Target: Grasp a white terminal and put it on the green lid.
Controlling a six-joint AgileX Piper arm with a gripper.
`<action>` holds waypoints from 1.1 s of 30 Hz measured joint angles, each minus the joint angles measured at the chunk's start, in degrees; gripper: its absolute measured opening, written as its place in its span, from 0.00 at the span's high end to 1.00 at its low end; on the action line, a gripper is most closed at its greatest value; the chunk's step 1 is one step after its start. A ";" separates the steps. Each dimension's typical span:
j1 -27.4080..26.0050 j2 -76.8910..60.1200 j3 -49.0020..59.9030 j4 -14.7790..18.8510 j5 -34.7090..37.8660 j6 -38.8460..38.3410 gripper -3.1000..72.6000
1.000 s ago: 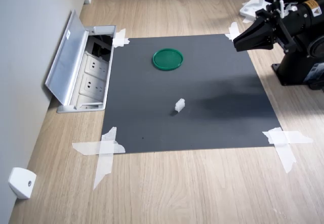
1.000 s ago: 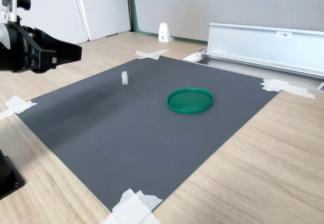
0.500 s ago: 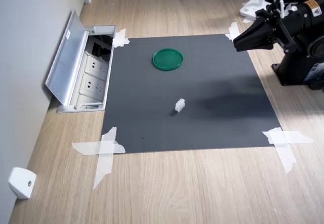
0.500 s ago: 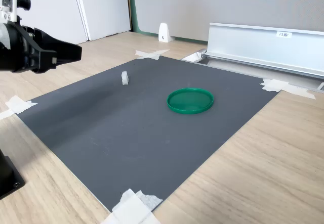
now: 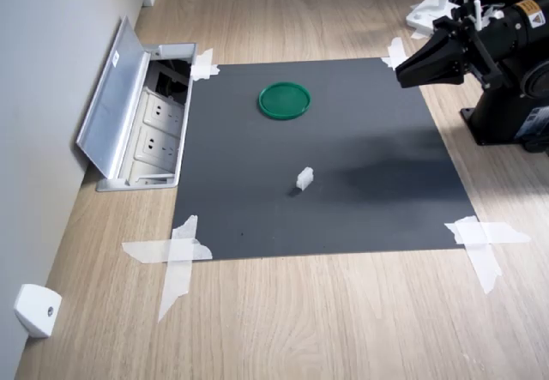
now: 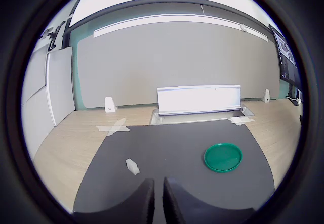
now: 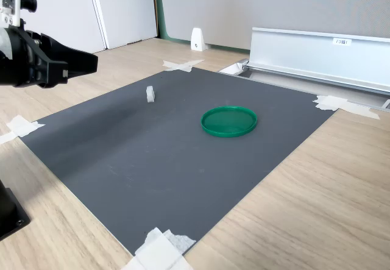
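Observation:
A tiny white terminal (image 5: pixel 304 177) (image 7: pixel 150 94) (image 6: pixel 132 166) lies alone on the dark grey mat (image 5: pixel 343 208), well apart from the round green lid (image 5: pixel 284 100) (image 7: pixel 229 122) (image 6: pixel 223 157), which lies flat on the same mat. My black gripper (image 5: pixel 401 70) (image 7: pixel 92 63) (image 6: pixel 159 187) hovers high above the mat's edge at the first exterior view's right, far from both. Its fingers stand almost together with only a narrow slit between them and nothing held.
White tape strips (image 5: pixel 176 256) hold down the mat's corners. An open floor socket box with a raised metal flap (image 5: pixel 120 110) sits by the wall at the first exterior view's left. A white wedge-shaped box (image 5: pixel 36 309) rests near the wall. The arm's black base (image 5: pixel 515 114) stands at the first exterior view's right.

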 joint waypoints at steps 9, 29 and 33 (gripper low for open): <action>0.00 0.00 0.00 1.23 0.00 0.00 0.88; 0.00 4.90 -5.37 0.32 0.11 0.00 0.88; 0.00 12.07 -10.86 0.01 0.11 -0.10 0.88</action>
